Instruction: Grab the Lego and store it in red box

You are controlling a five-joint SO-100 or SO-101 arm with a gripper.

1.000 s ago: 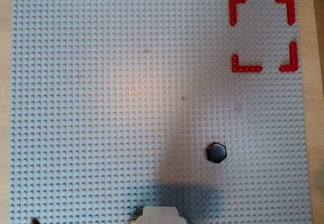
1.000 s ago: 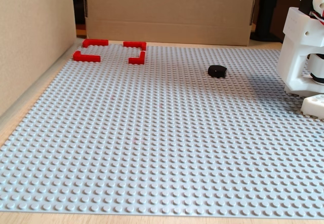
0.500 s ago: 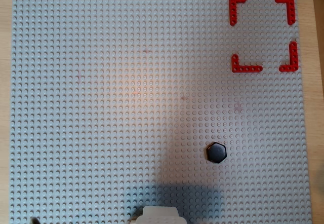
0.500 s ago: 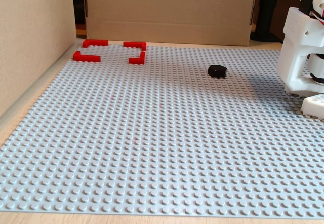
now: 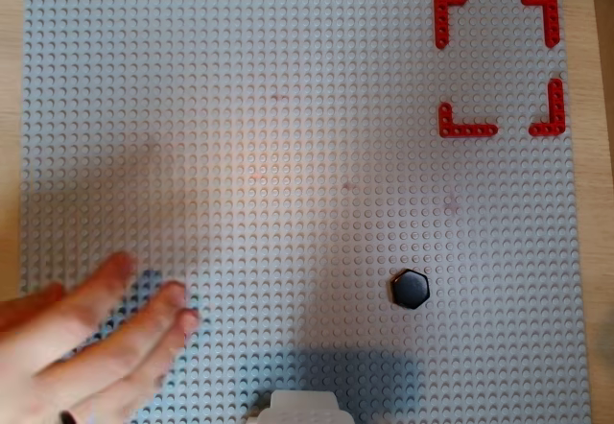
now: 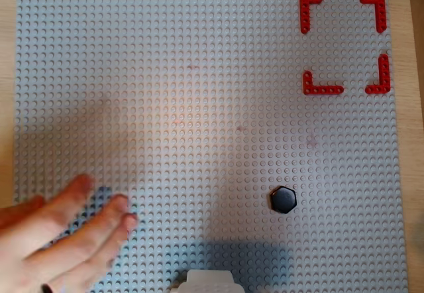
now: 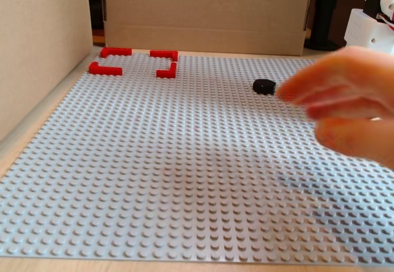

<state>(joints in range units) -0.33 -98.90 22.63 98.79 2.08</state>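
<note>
Lego [image 5: 411, 290] untouched, well apart from red box [image 5: 499, 61]; human hand [image 5: 82, 347] over baseplate [image 5: 288, 155]. Grasp step pending; jaws not visible, cannot tell.

In the fixed view, a blurred human hand [image 7: 341, 103] hovers at the right over the grey studded baseplate [image 7: 184, 173]. The Lego [image 7: 263, 87] sits on the plate just left of the fingertips. The red box [image 7: 134, 63] lies at the far left, near cardboard walls [image 7: 206, 10]. White robot parts [image 7: 371, 23] stand at the upper right.
</note>
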